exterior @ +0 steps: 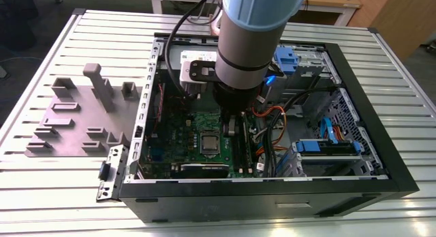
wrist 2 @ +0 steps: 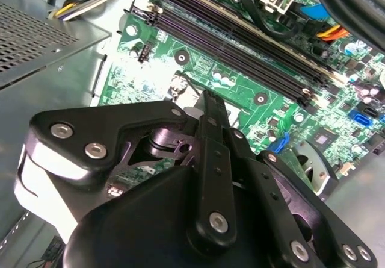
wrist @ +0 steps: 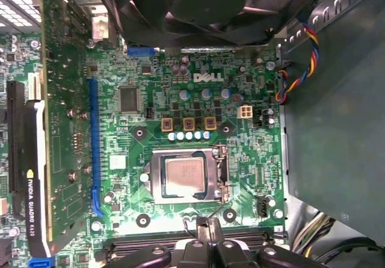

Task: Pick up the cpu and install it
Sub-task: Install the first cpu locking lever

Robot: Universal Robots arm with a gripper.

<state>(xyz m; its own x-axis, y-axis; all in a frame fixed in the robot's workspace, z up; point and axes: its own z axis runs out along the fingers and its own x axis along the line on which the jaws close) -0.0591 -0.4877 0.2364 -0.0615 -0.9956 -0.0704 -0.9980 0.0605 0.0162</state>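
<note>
The cpu point(wrist: 185, 178) sits in the motherboard point(wrist: 180, 99) socket inside the case point(exterior: 272, 196); gripper point(wrist: 207, 224) together, empty.

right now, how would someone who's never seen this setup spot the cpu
Start at the open black computer case on the slatted table, then find the green motherboard lying flat inside it. Near the board's middle is a metal-framed square socket, and the cpu sits in it, beside the gripper. It is the lone plain silver-grey square among green circuitry, black slots and small capacitors.
</note>
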